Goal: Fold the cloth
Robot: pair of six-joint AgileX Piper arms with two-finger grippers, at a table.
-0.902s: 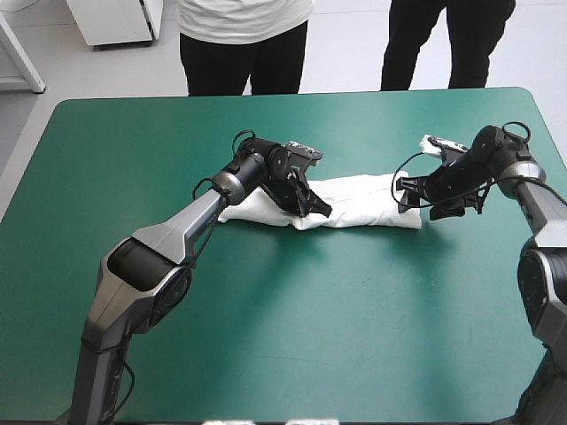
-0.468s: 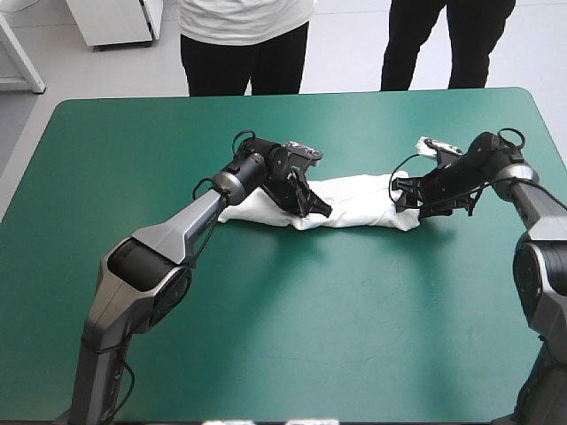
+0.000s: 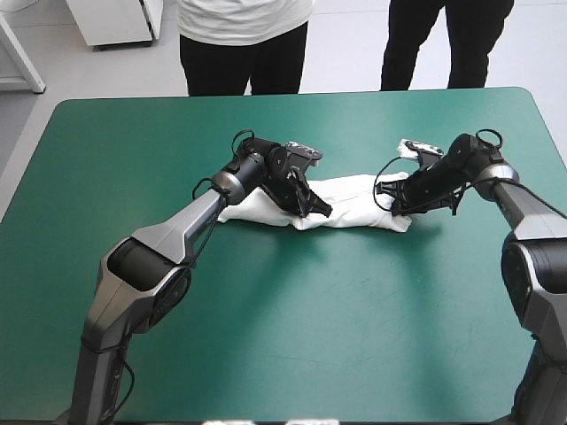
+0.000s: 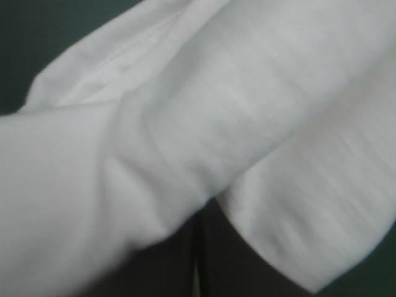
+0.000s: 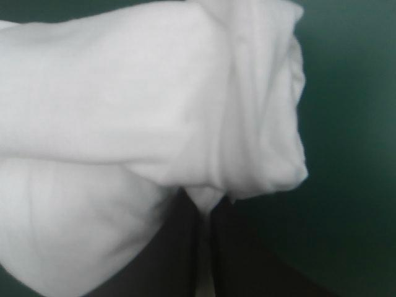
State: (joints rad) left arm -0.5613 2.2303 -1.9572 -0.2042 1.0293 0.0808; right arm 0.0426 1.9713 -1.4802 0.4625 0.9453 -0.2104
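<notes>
- The bench carries a smooth teal-green cover, and bare cover lies all round the T-shirt.
- The T-shirt is white. It lies on the cover as a long, narrow folded bundle running left to right, somewhat nearer the bench's far edge than its near edge.
- The left gripper sits on the T-shirt just left of its middle. Its arm crosses over the bundle's left part, and a white corner shows past the arm on that side.
- In the left wrist view the black fingers are drawn together against the T-shirt with no fold between them, so this gripper holds none of the fabric. A stitched hem runs along the T-shirt's edge ahead of the gripper, with teal-green cover beyond it.
- The right gripper is at the T-shirt's right end, touching it.
- In the right wrist view its black fingers are nearly closed on a rounded, bunched corner of the T-shirt, pinching the cloth. Bare teal-green cover lies just beside that end.
- The two grippers are well apart along the T-shirt, with a stretch of bundle lying flat between them.
</notes>
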